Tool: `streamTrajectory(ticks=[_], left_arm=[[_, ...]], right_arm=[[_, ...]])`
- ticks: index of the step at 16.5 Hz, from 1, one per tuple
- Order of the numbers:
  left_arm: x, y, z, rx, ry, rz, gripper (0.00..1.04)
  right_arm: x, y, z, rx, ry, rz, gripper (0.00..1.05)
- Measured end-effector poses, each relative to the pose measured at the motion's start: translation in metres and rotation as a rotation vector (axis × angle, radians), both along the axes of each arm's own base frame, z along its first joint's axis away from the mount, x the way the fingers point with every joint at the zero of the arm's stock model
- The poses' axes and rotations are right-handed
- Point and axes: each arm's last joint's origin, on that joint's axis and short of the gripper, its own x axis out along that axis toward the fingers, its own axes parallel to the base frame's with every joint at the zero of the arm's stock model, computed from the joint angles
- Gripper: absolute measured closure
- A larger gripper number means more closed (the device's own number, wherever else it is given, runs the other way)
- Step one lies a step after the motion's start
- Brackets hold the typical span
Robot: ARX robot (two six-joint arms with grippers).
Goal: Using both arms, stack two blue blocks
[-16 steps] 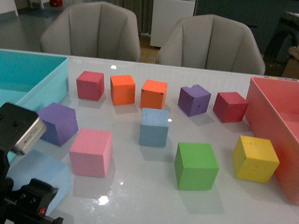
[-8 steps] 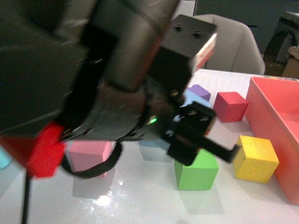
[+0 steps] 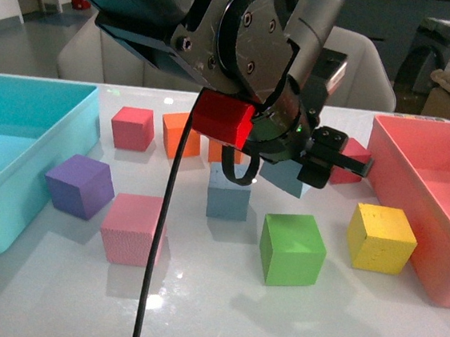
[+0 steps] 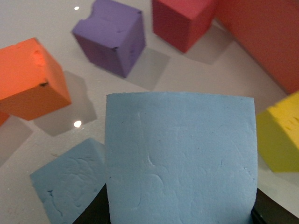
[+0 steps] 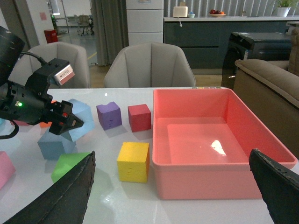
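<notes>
Blue block (image 3: 284,181), tilted, is clamped in the left jaws, its twin blue block (image 3: 228,197) resting on the desk (image 3: 337,325) at eight o'clock just beneath; right jaws gape empty, well apart.

From the body, looks forward over the lower blue block. From the left wrist, stares down close beside it; from the right wrist, farther back, shares it.

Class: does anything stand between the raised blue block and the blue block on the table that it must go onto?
Nothing visible does. The raised blue block, clamped in the left gripper, hangs close to the blue block on the table, whose visible top is bare; the green cube stands aside.
</notes>
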Motion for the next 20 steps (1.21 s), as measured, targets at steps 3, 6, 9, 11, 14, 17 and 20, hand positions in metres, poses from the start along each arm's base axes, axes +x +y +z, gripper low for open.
streamTrajectory(ticks=[3, 6, 9, 11, 14, 17, 20], left_arm=[[0.021, 0.024, -0.015, -0.045, 0.045, 0.148, 0.61], [0.028, 0.043, -0.021, -0.057, 0.031, 0.214, 0.61], [0.028, 0.045, -0.023, -0.057, 0.024, 0.218, 0.62], [0.027, 0.046, -0.025, -0.041, 0.016, 0.213, 0.62], [0.028, 0.049, -0.031, -0.010, 0.019, 0.235, 0.62], [0.029, 0.051, -0.031, -0.025, 0.020, 0.235, 0.43], [0.027, 0.051, -0.034, -0.065, 0.026, 0.230, 0.07]], right_arm=[[0.000, 0.000, 0.000, 0.000, 0.000, 0.000, 0.06], [0.000, 0.000, 0.000, 0.000, 0.000, 0.000, 0.06], [0.000, 0.000, 0.000, 0.000, 0.000, 0.000, 0.06], [0.000, 0.000, 0.000, 0.000, 0.000, 0.000, 0.06], [0.000, 0.000, 0.000, 0.000, 0.000, 0.000, 0.06], [0.000, 0.000, 0.000, 0.000, 0.000, 0.000, 0.06], [0.000, 0.000, 0.000, 0.000, 0.000, 0.000, 0.06]])
